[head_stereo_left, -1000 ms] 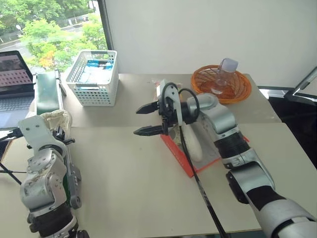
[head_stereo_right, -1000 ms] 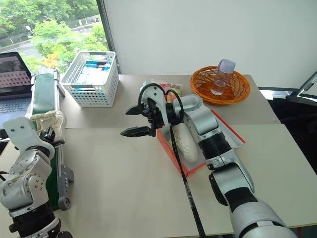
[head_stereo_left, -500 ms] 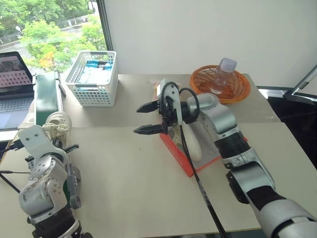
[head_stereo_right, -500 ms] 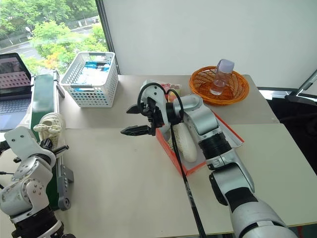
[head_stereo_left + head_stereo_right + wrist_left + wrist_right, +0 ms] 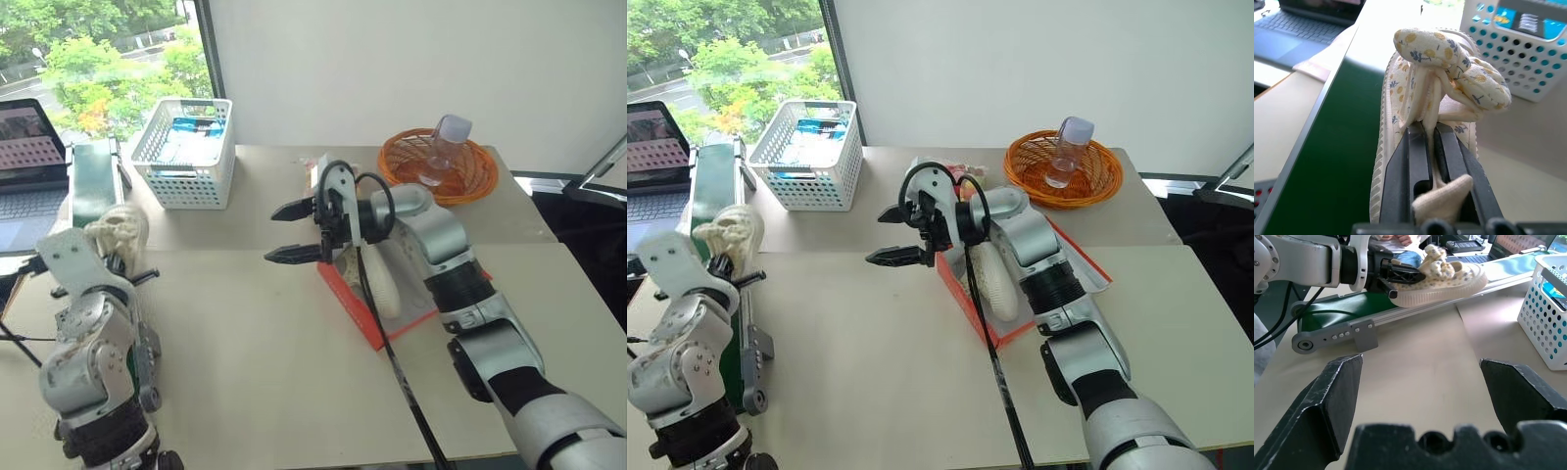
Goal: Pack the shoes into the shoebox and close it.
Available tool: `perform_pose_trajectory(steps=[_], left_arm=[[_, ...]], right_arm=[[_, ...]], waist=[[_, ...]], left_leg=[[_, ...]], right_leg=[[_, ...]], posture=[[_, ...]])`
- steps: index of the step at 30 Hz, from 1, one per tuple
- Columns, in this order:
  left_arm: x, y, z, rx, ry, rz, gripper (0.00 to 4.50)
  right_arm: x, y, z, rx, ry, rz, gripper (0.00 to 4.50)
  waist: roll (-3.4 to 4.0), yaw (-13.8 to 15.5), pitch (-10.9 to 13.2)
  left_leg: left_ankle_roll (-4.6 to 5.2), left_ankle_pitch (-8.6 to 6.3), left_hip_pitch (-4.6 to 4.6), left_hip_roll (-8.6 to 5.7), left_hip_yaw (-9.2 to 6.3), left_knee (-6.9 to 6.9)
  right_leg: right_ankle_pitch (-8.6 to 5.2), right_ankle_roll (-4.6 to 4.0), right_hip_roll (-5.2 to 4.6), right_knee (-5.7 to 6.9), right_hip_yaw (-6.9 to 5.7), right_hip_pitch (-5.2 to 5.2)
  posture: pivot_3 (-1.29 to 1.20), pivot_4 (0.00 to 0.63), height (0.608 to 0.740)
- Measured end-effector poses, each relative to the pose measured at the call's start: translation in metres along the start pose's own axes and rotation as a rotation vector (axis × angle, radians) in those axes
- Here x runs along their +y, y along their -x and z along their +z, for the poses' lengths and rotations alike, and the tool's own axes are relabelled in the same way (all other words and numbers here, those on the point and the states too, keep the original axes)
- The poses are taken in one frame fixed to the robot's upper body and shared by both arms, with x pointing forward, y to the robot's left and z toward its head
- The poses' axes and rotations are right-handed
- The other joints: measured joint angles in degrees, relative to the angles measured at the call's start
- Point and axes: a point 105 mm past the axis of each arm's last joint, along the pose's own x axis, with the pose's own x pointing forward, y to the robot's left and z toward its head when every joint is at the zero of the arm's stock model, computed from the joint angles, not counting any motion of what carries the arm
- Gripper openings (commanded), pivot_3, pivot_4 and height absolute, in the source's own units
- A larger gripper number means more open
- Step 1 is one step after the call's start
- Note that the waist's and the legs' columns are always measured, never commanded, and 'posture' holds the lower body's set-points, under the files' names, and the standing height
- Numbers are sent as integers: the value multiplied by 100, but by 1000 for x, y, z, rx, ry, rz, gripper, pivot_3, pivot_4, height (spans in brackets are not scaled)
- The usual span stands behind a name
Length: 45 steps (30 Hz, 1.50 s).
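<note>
- left pincer (image 5: 1431, 147) clenched on a cream shoe (image 5: 1442, 93), fingers nipping the upper's fabric by the bow; the shoe is over the green conveyor belt (image 5: 713, 181) at the surface's left edge
- grip looks thin, fabric only, so judge: carry slow and low, no wrist flicks, or the shoe swings or slips out
- surface (image 5: 245, 333) between the belt and the box is bare, so a straight sweep across to the right should do
- right pincer (image 5: 897, 235) released, jaws wide, hovering level just left of the shoebox (image 5: 350, 304) and pointing at the held shoe; it sits on the carry path, so either hand over to it or pull it back first
- shoebox lies open right of centre, second shoe (image 5: 991, 279) already lying inside along it; judge: lay the held one alongside it, sole down, so the lid can fold flat
- white mesh basket (image 5: 186, 152) and orange woven basket (image 5: 441, 168) with a clear bottle (image 5: 437, 147) sit at the far edge, well apart from the work
- hard to tell: the right arm covers much of the box, so free room inside and the lid hinge are unclear
- something colourful behind the right pincer, mostly hidden
- laptop (image 5: 29, 162) cut off at the left edge
</note>
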Motion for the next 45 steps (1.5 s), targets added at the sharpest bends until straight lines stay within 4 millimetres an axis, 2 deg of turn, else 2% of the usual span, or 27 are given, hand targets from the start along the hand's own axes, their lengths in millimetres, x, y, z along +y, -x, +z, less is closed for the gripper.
perform_pose_trajectory(steps=[8,12,14,18,20,22,24,28,35,38,45], left_arm=[[-37,0,22,-67,-46,-141,7],[-72,8,36,-115,-33,-302,7],[-95,15,41,-128,-39,-402,7],[-140,29,51,-155,-50,-581,7],[-159,38,54,-162,-42,-662,7],[-167,42,53,-157,-40,-703,7],[-172,43,50,-144,-42,-724,7],[-185,46,48,-133,-37,-767,7],[-200,52,52,-144,-27,-823,7],[-203,52,50,-135,-24,-831,0],[-205,52,51,-144,-18,-843,0]], right_arm=[[-6,2,3,-27,-36,-41,4500],[-22,4,13,-135,-242,-106,4500],[-41,11,21,-197,-359,-185,4500],[-78,39,32,-385,-656,-336,4500],[-95,55,37,-560,-910,-352,4500],[-103,69,38,-640,-1004,-374,4500],[-107,78,29,-635,-1037,-421,4500],[-105,74,17,-616,-1080,-426,4500],[-104,71,17,-606,-1081,-422,4500],[-104,72,15,-600,-1076,-431,3773],[-100,72,9,-574,-1072,-442,1397]], waist=[[-1,-15,1],[-2,-9,1],[-2,6,1],[-4,25,2],[-3,8,3],[-3,-9,2],[-3,-48,3],[-2,-89,3],[-2,-78,3],[-2,-77,3],[-2,-78,3]], left_leg=[[1,1,-9,2,-3,-2],[1,1,-9,1,-3,-2],[1,1,-10,0,-5,-2],[3,2,-15,-2,-6,-2],[5,2,-17,-2,-6,-5],[10,-1,-17,-2,-5,-12],[12,-3,-20,-1,-4,-16],[13,-3,-25,-1,-6,-17],[13,-3,-25,-4,-8,-15],[13,-3,-25,-4,-8,-15],[13,-3,-26,-4,-8,-15]], right_leg=[[0,0,2,3,-1,-10],[1,0,2,5,-1,-9],[1,0,2,4,-2,-8],[3,4,1,-10,-4,-3],[5,6,1,-19,-2,-3],[5,6,2,-25,0,-3],[4,7,5,-28,3,-7],[4,10,7,-27,5,-9],[3,14,6,-28,3,-7],[3,14,6,-27,3,-7],[3,14,6,-27,3,-7]], posture=[[0,150,740],[0,150,740],[0,150,740],[0,150,740],[0,150,740],[0,150,740],[0,150,740],[0,150,740],[0,150,740],[0,150,740],[0,150,740]])
